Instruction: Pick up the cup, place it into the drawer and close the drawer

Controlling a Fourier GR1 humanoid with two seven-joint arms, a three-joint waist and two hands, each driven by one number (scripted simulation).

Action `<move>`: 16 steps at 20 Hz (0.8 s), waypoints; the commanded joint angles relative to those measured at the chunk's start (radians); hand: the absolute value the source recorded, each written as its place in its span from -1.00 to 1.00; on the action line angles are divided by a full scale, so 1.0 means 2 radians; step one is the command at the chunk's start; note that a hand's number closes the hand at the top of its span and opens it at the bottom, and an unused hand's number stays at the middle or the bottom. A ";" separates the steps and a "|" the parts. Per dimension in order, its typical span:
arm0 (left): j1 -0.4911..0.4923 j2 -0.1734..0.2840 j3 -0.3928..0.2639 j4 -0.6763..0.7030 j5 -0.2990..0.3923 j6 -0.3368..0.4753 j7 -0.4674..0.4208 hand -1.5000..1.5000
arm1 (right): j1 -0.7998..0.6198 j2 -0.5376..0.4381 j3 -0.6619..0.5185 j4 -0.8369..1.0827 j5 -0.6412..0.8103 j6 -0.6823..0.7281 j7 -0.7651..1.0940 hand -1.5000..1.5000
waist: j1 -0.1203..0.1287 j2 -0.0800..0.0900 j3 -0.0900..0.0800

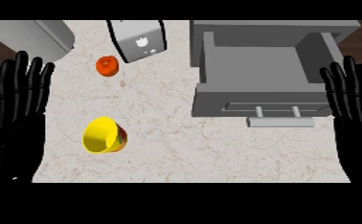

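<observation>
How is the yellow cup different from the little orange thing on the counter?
The cup is yellow, the orange fruit orange-red. The cup is bigger and stands upright, showing its hollow inside; the fruit is a small solid ball. The cup sits nearer the robot, the fruit farther back. Both rest on the counter's left side.

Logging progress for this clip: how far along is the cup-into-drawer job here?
Nothing is done yet. The drawer stands open and holds nothing. The yellow cup stands upright on the counter, untouched. The left hand and right hand rest open at the edges. Picking up, placing and closing all remain.
</observation>
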 commanded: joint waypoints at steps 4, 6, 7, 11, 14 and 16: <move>0.012 0.026 0.011 -0.014 0.054 -0.054 0.016 -1.00 | -0.008 -0.003 -0.018 0.005 -0.019 0.012 -0.004 -1.00 | 0.005 -0.018 0.014; 0.072 0.045 0.012 -0.067 0.088 -0.093 0.019 -1.00 | 0.029 0.001 -0.007 -0.022 -0.013 0.013 -0.008 -1.00 | 0.006 -0.020 0.014; 0.076 -0.030 -0.009 -0.011 0.118 -0.033 0.071 -1.00 | 0.008 -0.002 0.029 0.025 -0.006 0.029 0.024 -1.00 | 0.014 -0.017 0.013; 0.099 -0.009 0.035 0.032 0.152 -0.067 0.029 -1.00 | 0.000 -0.019 0.013 0.012 -0.033 0.047 0.061 -1.00 | 0.006 -0.018 0.013; 0.073 0.008 0.065 0.041 0.181 -0.078 0.044 -1.00 | -0.048 -0.002 0.014 0.066 -0.022 0.038 0.055 -1.00 | 0.007 -0.018 0.013; 0.114 -0.003 0.050 0.040 0.161 -0.084 0.024 -1.00 | -0.050 -0.005 0.002 0.070 -0.025 0.044 0.037 -1.00 | 0.007 -0.018 0.014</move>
